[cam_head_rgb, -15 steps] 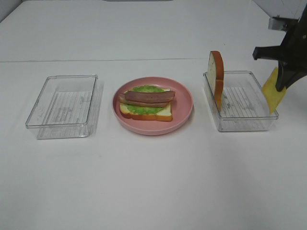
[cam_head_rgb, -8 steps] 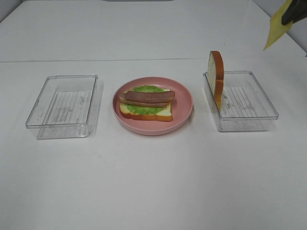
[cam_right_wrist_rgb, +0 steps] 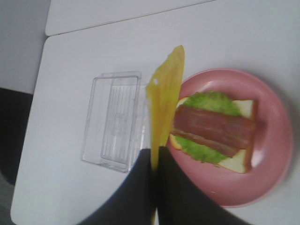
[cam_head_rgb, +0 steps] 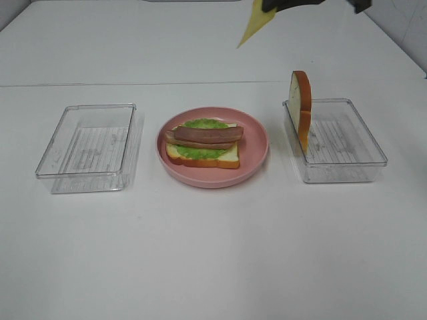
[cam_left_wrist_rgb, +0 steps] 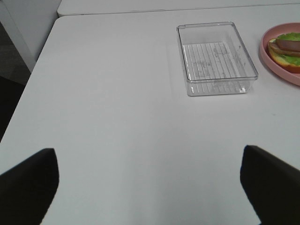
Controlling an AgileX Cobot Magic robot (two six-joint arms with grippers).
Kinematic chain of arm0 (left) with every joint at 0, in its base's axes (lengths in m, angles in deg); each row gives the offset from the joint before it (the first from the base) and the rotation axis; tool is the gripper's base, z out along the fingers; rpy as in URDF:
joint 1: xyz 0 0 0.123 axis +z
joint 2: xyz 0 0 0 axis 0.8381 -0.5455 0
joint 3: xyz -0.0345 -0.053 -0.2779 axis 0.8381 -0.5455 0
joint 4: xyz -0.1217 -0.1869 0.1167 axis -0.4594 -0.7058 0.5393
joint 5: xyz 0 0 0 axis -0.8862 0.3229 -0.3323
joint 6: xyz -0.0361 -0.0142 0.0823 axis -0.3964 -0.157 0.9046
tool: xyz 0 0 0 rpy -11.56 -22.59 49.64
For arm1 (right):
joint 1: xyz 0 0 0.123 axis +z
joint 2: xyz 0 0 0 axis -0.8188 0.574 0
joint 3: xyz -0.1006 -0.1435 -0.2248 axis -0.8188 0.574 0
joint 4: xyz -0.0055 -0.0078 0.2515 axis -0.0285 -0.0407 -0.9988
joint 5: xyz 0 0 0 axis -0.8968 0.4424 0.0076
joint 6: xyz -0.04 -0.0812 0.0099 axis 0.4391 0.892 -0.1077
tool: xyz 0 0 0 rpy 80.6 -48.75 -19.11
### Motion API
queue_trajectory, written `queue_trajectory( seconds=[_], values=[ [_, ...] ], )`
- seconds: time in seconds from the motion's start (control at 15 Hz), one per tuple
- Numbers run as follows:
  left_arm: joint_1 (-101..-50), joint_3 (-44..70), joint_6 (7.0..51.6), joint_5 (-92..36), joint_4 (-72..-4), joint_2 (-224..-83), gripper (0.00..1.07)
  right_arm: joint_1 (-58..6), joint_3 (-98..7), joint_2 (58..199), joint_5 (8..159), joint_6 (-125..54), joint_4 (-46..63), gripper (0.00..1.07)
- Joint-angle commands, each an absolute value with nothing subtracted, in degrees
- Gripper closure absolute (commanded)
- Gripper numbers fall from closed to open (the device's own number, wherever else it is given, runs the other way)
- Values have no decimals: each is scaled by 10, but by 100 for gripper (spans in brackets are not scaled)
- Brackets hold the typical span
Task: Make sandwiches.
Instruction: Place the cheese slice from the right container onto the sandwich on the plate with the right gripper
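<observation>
Cheese hangs clamped in my right gripper, held clear of the desk. My half-built sandwich lies on the pink plate mid-desk; my left gripper gapes wide, empty.

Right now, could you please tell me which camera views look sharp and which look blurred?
Exterior high view: evenly lit, sharp, only faint shadows beside the pink plate and clear trays. Left wrist view: table crisp, the open left end effector just dark unfocused shapes. Right wrist view: softest overall, with the cheese slice and right end effector blurred close to the lens.
</observation>
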State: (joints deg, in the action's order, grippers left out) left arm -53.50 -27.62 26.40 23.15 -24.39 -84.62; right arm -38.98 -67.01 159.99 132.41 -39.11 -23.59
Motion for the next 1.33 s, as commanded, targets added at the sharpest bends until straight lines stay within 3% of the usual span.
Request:
queue_trajectory(
  seconds=[0.07,0.33,0.6,1.07,1.33],
  values=[
    [-533,-278,263,229,-242,-838,9,-359,-672,1633,1303,-356,-293,107],
    [-533,-278,263,229,-242,-838,9,-329,-672,1727,1287,-279,-408,107],
    [-533,-278,263,229,-242,-838,9,-329,-672,1806,1268,-265,-449,107],
    [-533,-278,263,229,-242,-838,9,-329,-732,1898,1324,-243,-474,107],
    [-533,-278,263,229,-242,-838,9,-332,-738,1906,1324,-262,-396,107]
  ],
)
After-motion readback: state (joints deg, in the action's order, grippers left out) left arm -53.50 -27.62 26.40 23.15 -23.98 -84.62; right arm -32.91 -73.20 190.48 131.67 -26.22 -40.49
